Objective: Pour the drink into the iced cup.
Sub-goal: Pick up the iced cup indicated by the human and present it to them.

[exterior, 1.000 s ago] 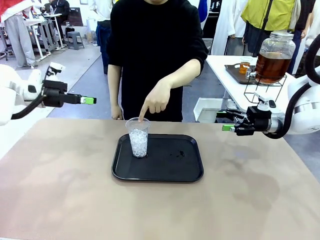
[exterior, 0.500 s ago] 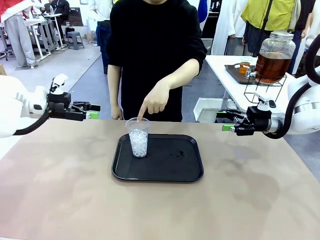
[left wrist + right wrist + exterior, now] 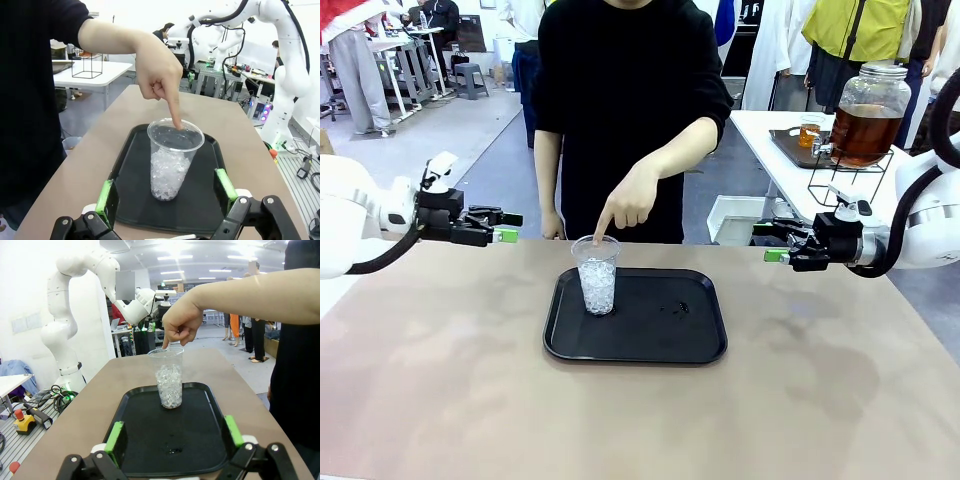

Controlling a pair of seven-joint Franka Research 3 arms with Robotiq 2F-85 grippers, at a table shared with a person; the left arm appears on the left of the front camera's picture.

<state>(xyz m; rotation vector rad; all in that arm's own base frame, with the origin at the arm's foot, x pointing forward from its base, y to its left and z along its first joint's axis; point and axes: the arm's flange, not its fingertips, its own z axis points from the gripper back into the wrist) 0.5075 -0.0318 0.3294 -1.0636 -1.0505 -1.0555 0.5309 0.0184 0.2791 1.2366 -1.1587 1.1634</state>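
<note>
Tan tabletop (image 3: 440, 400) carries black rectangular plastic tray (image 3: 660, 345); clear plastic cup of ice (image 3: 597, 285) stood at tray's left end, pointed at by person's hand (image 3: 630, 200). Left gripper (image 3: 507, 227), right gripper (image 3: 766, 243) held spread, empty, at frame sides. Pouring judged not begun; drink must first be grasped.

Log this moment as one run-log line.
left gripper: open, empty | right gripper: open, empty | clear plastic cup of ice: upright on black plastic tray | person's hand: index finger pointing at cup rim
</note>
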